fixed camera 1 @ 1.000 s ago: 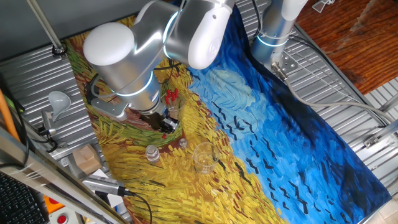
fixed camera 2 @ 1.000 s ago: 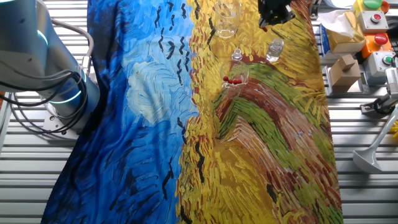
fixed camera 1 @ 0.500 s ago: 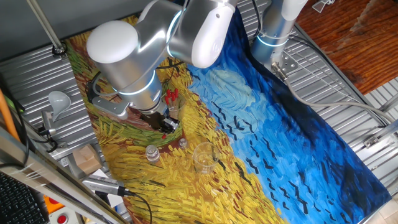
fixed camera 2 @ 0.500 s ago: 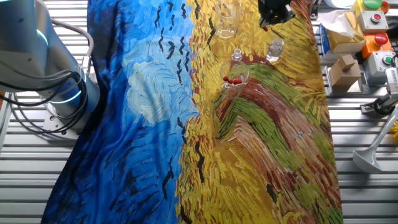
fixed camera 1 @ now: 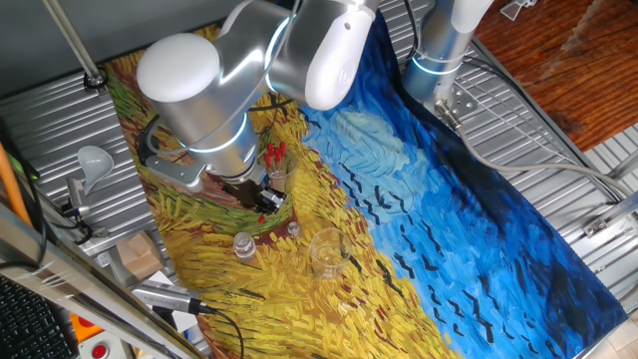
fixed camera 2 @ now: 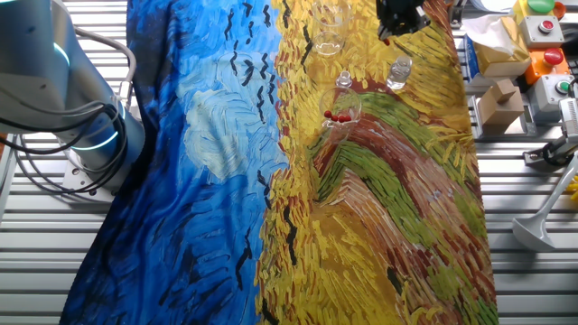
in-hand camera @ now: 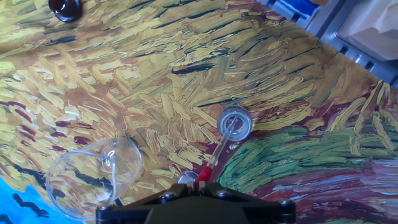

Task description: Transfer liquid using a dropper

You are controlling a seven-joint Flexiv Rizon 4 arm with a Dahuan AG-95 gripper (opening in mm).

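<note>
One fixed view first: your arm (fixed camera 1: 214, 90) hangs low over the yellow part of the painted cloth (fixed camera 1: 419, 209), and its gripper (fixed camera 1: 262, 202) sits just beside a glass of spare droppers (fixed camera 1: 275, 158), red bulbs up. A small vial (fixed camera 1: 243, 246) and an empty beaker (fixed camera 1: 327, 252) stand nearer the front edge, apart from each other. The other fixed view: gripper (fixed camera 2: 397, 20) at the far edge of the cloth, a spot of red at its tip, the vial (fixed camera 2: 398, 73) just below it, the empty beaker (fixed camera 2: 330, 27) to its left and the glass of droppers (fixed camera 2: 341, 113) further down. Hand view: you see the dropper (in-hand camera: 217, 152) pinched by its red bulb between the closed-up jaws, its clear stem slanting down into the mouth of the vial (in-hand camera: 236, 122). The beaker (in-hand camera: 94, 176) lies off to the left, well apart from the vial.
</note>
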